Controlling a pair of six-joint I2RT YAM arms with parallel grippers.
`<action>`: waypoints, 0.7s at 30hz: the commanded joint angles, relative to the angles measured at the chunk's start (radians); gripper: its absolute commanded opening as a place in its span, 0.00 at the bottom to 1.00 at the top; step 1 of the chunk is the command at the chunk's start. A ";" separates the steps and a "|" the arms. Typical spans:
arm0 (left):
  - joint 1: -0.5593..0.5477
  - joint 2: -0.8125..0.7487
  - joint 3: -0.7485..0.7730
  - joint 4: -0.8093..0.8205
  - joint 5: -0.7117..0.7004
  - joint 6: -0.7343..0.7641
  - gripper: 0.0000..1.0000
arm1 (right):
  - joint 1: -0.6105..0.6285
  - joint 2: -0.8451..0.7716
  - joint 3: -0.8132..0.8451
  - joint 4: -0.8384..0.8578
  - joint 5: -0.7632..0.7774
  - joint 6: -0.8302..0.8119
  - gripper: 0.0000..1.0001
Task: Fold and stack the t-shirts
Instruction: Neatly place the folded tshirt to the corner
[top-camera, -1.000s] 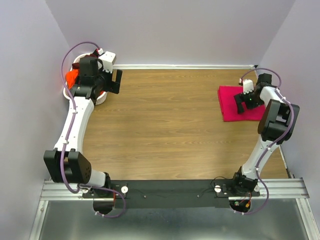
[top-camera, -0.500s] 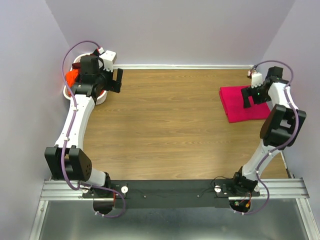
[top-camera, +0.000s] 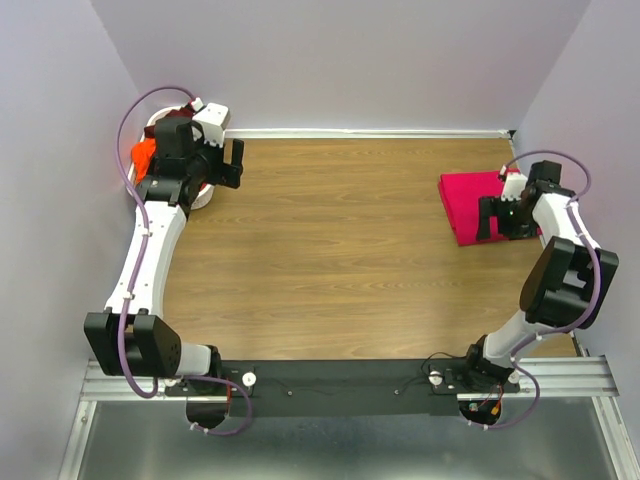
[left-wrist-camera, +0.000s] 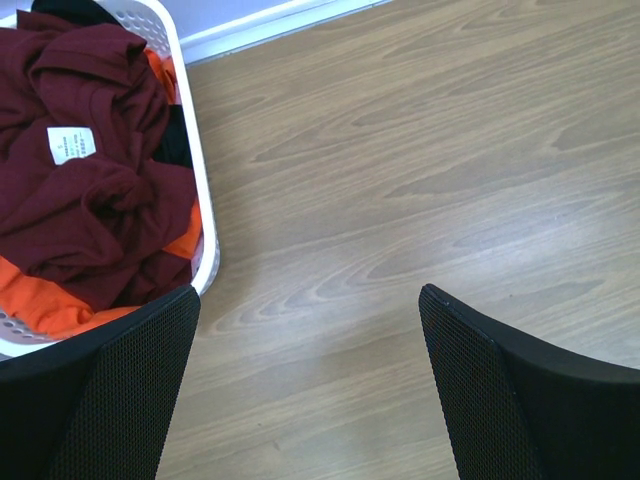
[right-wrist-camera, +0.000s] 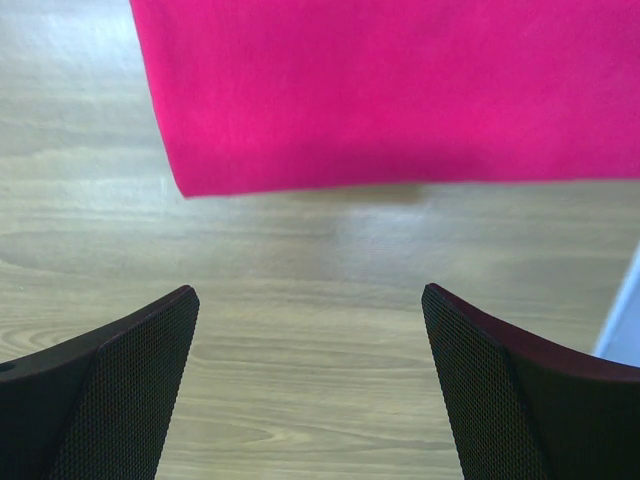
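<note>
Wood table (top-camera: 340, 260) under both arms; pinkish-red t-shirt (top-camera: 463, 205) lies folded flat at the far right, near the right wall; white basket (left-wrist-camera: 203, 235) sits at the far left corner; inside it the maroon t-shirt (left-wrist-camera: 90, 200) is crumpled on top, with the orange t-shirt (left-wrist-camera: 45, 308) showing beneath it; small white label (left-wrist-camera: 70, 145) on the maroon one faces up. From my end: left gripper (left-wrist-camera: 308, 330) spread wide, nothing in it, hanging over bare wood just beside the basket; right gripper (right-wrist-camera: 310, 320) also spread wide and empty, fingers over wood at the folded shirt's edge; I can't tell whether they touch the table.
</note>
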 joint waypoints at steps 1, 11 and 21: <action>0.007 -0.035 -0.029 0.034 0.019 -0.013 0.98 | -0.009 0.006 -0.059 0.089 0.022 0.046 1.00; 0.007 -0.026 -0.055 0.048 -0.006 -0.023 0.99 | -0.007 0.140 -0.116 0.227 0.058 0.111 1.00; 0.008 -0.026 -0.073 0.049 -0.036 -0.026 0.98 | -0.001 0.260 -0.046 0.303 0.078 0.177 1.00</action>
